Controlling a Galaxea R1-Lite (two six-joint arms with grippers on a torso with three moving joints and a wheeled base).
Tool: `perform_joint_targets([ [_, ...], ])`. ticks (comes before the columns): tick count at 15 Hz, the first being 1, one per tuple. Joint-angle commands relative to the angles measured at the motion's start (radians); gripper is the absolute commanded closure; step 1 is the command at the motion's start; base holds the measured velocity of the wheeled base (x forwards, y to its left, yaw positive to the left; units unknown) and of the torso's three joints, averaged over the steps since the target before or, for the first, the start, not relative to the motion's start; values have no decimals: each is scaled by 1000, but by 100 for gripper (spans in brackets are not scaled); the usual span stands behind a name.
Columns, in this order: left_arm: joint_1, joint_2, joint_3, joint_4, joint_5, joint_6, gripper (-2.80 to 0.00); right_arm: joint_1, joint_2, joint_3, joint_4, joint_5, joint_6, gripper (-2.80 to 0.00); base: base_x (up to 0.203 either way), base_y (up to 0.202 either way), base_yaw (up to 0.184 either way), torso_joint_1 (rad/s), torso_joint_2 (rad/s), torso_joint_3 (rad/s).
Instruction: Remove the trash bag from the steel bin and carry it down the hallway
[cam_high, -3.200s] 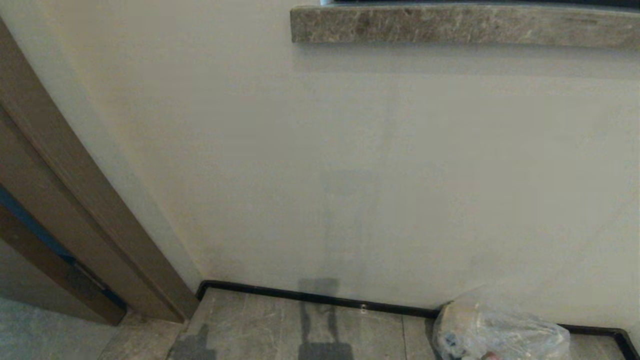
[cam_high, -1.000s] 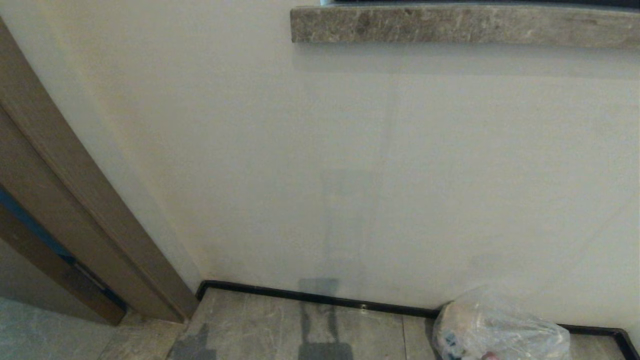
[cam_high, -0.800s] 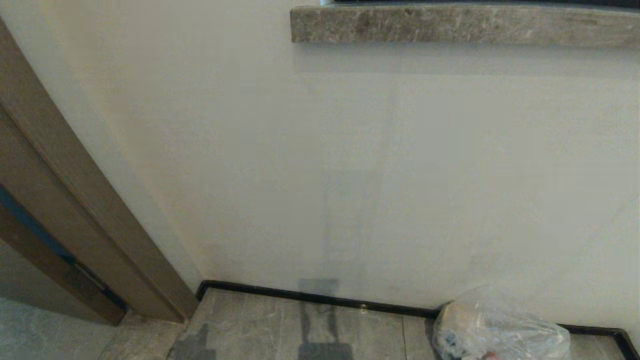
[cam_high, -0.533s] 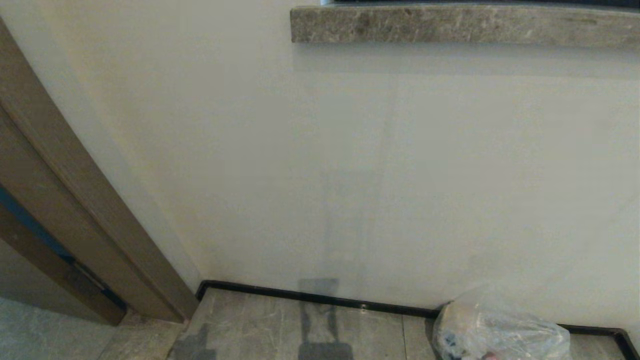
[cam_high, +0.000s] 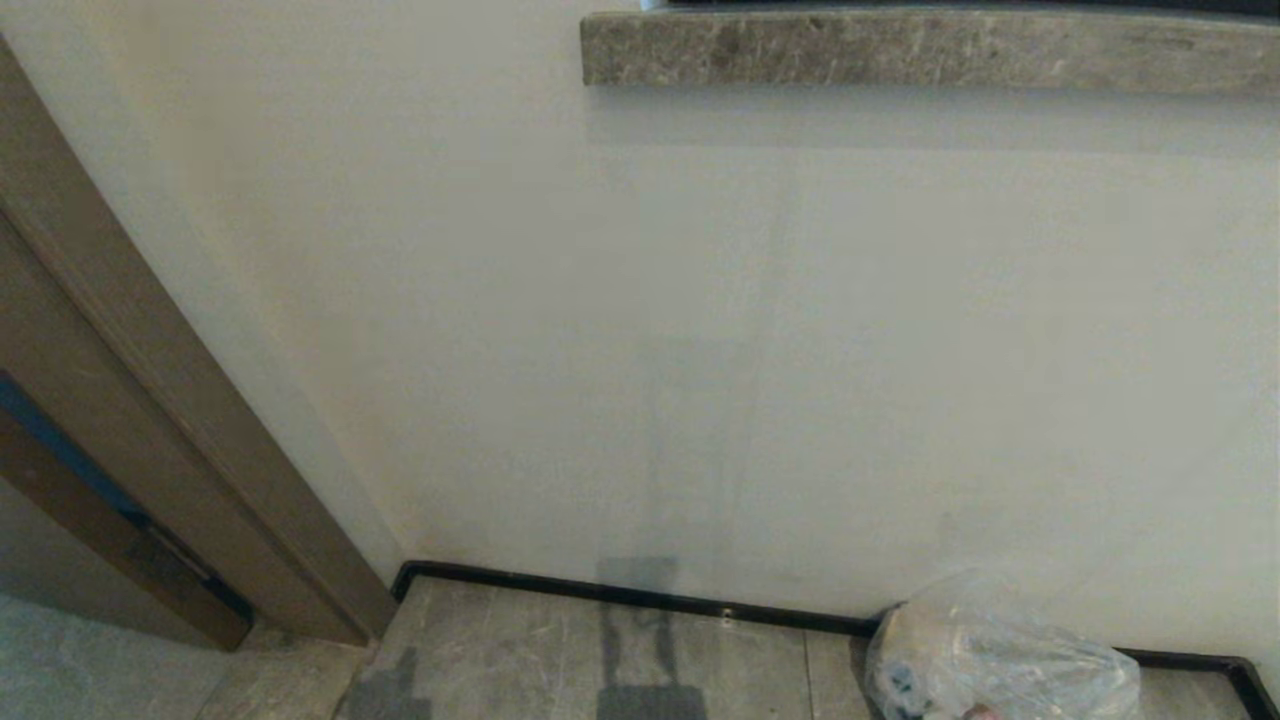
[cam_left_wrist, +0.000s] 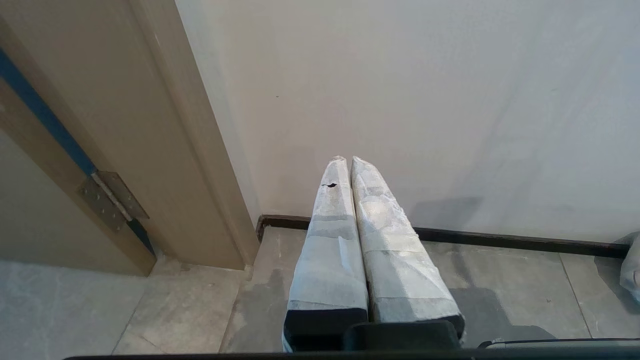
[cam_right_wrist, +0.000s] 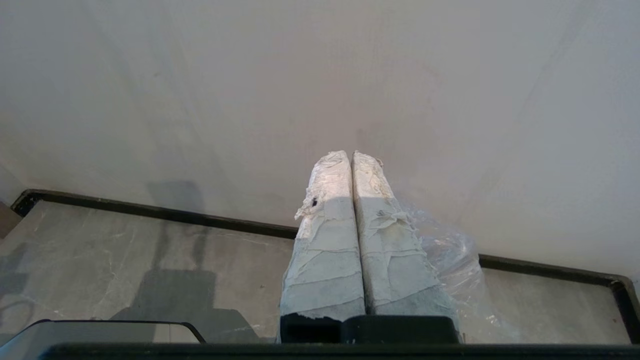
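The trash bag (cam_high: 1000, 660), thin, crinkled and translucent with pale scraps inside, lies on the grey floor tiles (cam_high: 520, 650) against the pale wall, at the lower right of the head view. In the right wrist view the trash bag (cam_right_wrist: 450, 255) sits just beyond and beside my right gripper (cam_right_wrist: 351, 152), whose taped fingers are pressed together with nothing between them. My left gripper (cam_left_wrist: 350, 159) is shut and empty too, pointing at the wall near the door frame; a sliver of the trash bag (cam_left_wrist: 631, 265) shows at that view's edge. The steel bin is out of view.
A brown wooden door frame (cam_high: 150, 400) with a hinge (cam_left_wrist: 112, 197) stands at the left. A black skirting strip (cam_high: 620, 592) runs along the foot of the wall. A stone ledge (cam_high: 900, 50) juts out high on the wall.
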Motion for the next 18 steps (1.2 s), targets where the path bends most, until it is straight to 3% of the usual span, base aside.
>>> perform_joint_targets([
  [1, 0, 0, 12, 0, 0, 0, 0, 0, 2, 0, 0, 0, -1, 0, 0, 0, 0, 0, 0, 0],
  [18, 0, 0, 12, 0, 0, 0, 0, 0, 2, 0, 0, 0, -1, 0, 0, 0, 0, 0, 0, 0],
])
